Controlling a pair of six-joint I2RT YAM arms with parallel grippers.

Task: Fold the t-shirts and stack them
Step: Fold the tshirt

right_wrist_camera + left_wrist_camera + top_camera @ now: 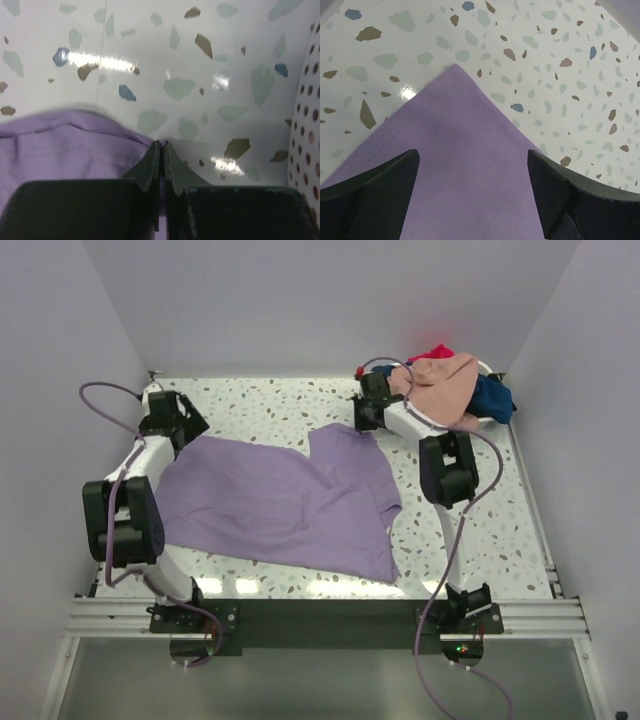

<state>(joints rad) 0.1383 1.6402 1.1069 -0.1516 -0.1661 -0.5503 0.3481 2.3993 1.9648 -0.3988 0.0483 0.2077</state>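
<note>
Across speckled terrazzo table (270, 405), spread flat: lavender-purple soft fabric t-shirt (280, 505). Light, limp, likely slides easily. Pinched at far edge by right pincer (161, 146), pressed together; left pincer (472, 154) spread over far-left corner. Best gripped at corners.

The spread t-shirt (270, 505) lay flat on the desk (270, 405), from its left side to the middle. The left gripper (472, 165) hung over the shirt's far left corner, jaws either side of it. The right gripper (161, 145) sat at the shirt's far right edge, jaws together, apparently on the hem, just left of the basket (305, 125). A heap of t-shirts (450, 385) filled that basket in the far right corner.
</note>
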